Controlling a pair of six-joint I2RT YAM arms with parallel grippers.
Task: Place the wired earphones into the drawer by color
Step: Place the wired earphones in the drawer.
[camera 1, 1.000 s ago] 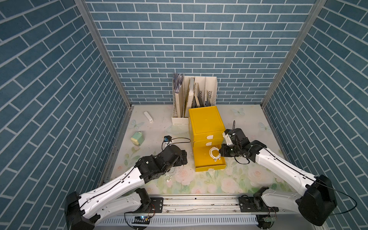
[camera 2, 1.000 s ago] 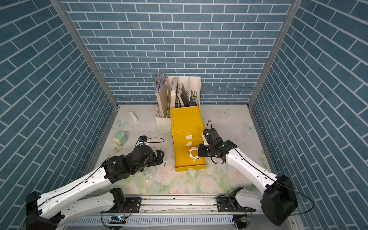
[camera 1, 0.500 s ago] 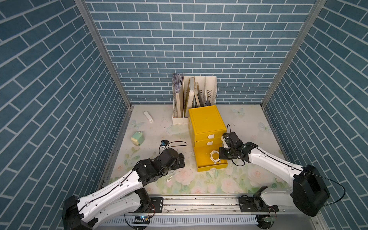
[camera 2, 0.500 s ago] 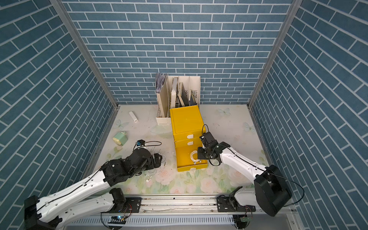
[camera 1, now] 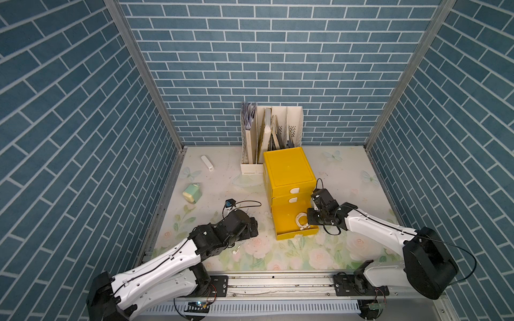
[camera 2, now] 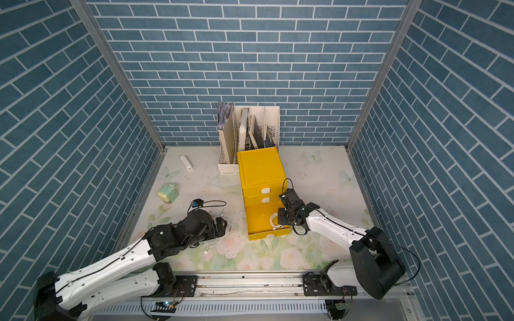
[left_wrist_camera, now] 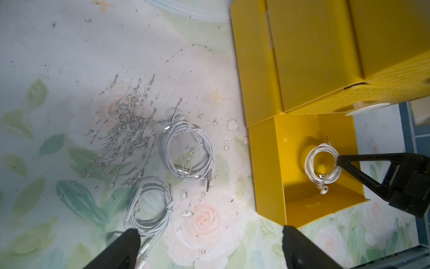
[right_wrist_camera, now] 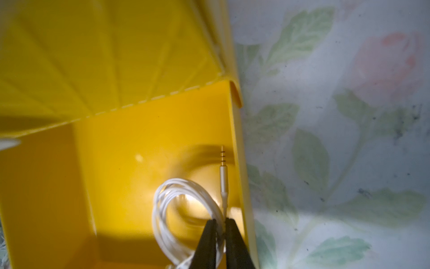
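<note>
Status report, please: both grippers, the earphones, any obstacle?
Left gripper open, near two white earphone coils on the table. Right gripper pinching white earphones inside open yellow drawer. Nothing blocking.

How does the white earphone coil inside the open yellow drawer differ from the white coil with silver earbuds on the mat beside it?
The drawer coil lies inside the open drawer; the mat coil lies outside, on the floral mat. The right gripper pinches the drawer coil; nothing touches the mat coil. The drawer coil looks warmer white, the mat coil greyer. Both are wound loops with gold plugs.
</note>
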